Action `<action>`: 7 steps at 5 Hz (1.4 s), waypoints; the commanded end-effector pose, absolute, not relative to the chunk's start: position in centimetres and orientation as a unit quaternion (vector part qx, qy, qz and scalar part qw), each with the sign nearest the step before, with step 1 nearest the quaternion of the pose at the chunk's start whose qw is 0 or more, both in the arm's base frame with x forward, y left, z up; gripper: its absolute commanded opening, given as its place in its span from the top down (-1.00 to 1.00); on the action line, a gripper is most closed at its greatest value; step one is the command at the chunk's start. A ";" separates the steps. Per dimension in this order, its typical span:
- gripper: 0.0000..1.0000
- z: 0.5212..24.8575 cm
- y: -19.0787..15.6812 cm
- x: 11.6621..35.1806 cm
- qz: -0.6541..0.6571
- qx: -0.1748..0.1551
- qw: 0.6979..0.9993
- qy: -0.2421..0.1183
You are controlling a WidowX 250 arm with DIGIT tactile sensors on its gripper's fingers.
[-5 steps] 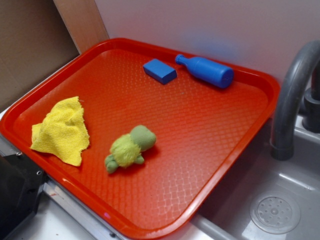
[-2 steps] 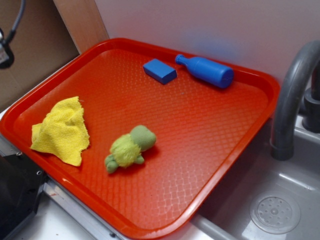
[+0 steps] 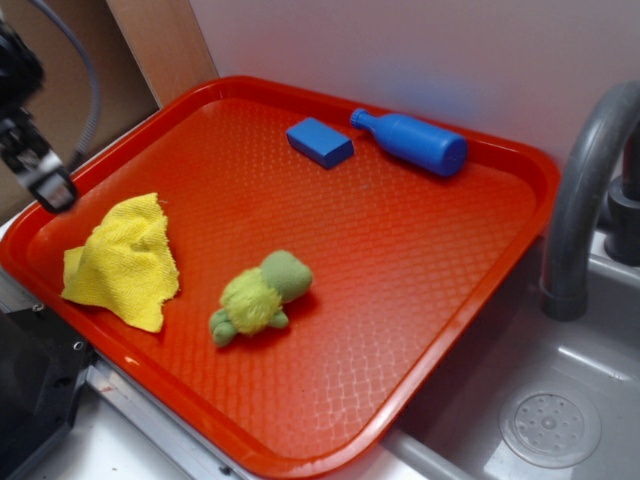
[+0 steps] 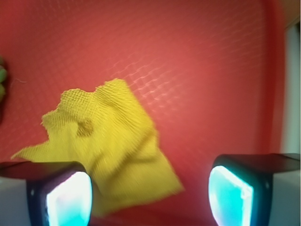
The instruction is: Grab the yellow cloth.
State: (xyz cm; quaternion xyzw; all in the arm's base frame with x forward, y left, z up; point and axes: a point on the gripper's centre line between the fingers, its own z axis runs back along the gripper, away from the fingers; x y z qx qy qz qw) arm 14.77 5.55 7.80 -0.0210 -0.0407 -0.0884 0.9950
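The yellow cloth (image 3: pixel 125 262) lies crumpled and flat near the left corner of the red tray (image 3: pixel 400 250). My gripper (image 3: pixel 38 170) hangs at the far left of the exterior view, above the tray's left rim and a little above the cloth. Seen from the wrist, the yellow cloth (image 4: pixel 110 141) spreads below, mostly toward the left finger, and my gripper (image 4: pixel 149 197) stands open with its two fingers wide apart and nothing between them. It is clear of the cloth.
A yellow-green plush turtle (image 3: pixel 258 297) lies right of the cloth. A blue block (image 3: pixel 320 141) and a blue bottle (image 3: pixel 412 140) lie at the tray's far side. A grey faucet (image 3: pixel 580 200) and sink (image 3: pixel 550 420) are on the right. A wall runs behind.
My gripper has come into view from the upper left and dropped down toward the cloth. Nothing on the tray has moved.
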 end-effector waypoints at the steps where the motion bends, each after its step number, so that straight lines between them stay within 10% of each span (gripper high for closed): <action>1: -1.00 6.2 4.0 16.5 -0.036 -0.056 0.997 -0.032; 4: -1.00 6.5 4.6 16.2 -0.024 -0.054 0.998 -0.029; 5: -1.00 3.7 4.3 16.8 -0.044 -0.062 0.996 0.045; 6: 1.00 3.8 4.1 16.9 -0.065 -0.039 0.996 0.038; 7: 1.00 3.6 4.0 15.9 -0.064 -0.033 0.997 0.030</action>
